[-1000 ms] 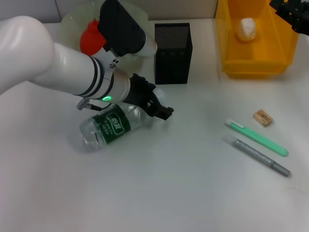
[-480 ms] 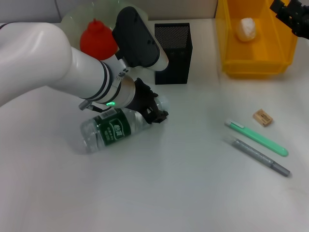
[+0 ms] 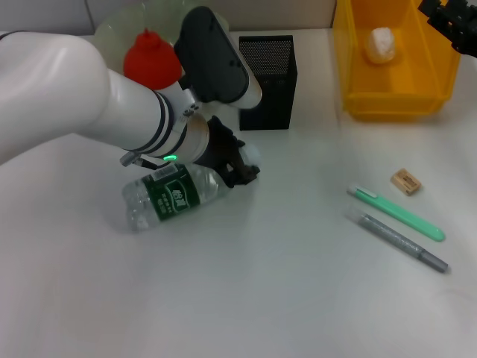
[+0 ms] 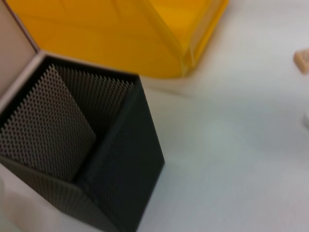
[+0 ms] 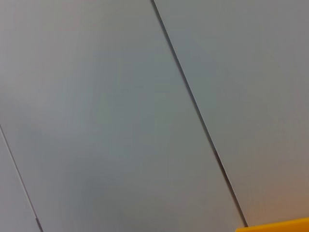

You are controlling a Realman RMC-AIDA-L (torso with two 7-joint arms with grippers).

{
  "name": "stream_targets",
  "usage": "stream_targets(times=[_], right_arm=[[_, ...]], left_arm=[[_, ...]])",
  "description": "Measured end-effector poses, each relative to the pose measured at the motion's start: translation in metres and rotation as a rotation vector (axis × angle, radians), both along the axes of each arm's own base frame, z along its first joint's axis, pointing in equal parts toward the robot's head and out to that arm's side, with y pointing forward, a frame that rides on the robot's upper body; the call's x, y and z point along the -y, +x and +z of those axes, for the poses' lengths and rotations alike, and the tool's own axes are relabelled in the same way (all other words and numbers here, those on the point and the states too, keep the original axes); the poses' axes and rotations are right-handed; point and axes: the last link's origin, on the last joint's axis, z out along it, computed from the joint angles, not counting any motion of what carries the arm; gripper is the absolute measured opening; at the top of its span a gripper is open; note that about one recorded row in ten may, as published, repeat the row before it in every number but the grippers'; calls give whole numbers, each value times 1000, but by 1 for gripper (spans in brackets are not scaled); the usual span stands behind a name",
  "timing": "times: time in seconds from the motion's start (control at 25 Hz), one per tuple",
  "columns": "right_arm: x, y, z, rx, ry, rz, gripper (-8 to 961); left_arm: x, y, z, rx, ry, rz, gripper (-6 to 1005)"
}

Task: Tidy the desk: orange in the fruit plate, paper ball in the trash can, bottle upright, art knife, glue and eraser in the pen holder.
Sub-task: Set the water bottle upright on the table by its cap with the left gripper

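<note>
Head view: bottle at left gripper.

White desk, flat and smooth, wide and pale all over. Grey wall behind the far edge. Up close, grey wall panels with a thin dark line between them.

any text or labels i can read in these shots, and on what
No text here can be read with certainty.
Bottle: the dark green label carries white characters, too small to read.
Eraser: faint markings, not legible.
Left arm's wrist: a lit green light, no text.
Green art knife and grey glue pen: no print visible.
</note>
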Motion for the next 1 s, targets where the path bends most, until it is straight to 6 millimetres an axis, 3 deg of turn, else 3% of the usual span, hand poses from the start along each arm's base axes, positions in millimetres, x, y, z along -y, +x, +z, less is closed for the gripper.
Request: stream_targets(times=[0.32, 0.36, 0.48, 0.52, 0.68, 1.0], right_arm=[[-1, -1, 1, -3, 4, 4, 662], [-1, -2, 1, -3, 4, 5, 662], [-2, -2, 1, 0, 5, 6, 662], [-3, -3, 1, 2, 6, 8, 662], [-5, -5, 1, 6, 8, 14, 661], [-6, -7, 0, 4, 6, 18, 661]], left_arm=[[1, 8, 21, 100, 75, -18, 444], [4, 8, 38, 172, 138, -33, 444], [6, 9, 51, 247, 176, -42, 444], [8, 0, 66, 347, 211, -15, 444], [7, -19, 89, 499, 267, 60, 444], [16, -43, 101, 632, 333, 61, 445]])
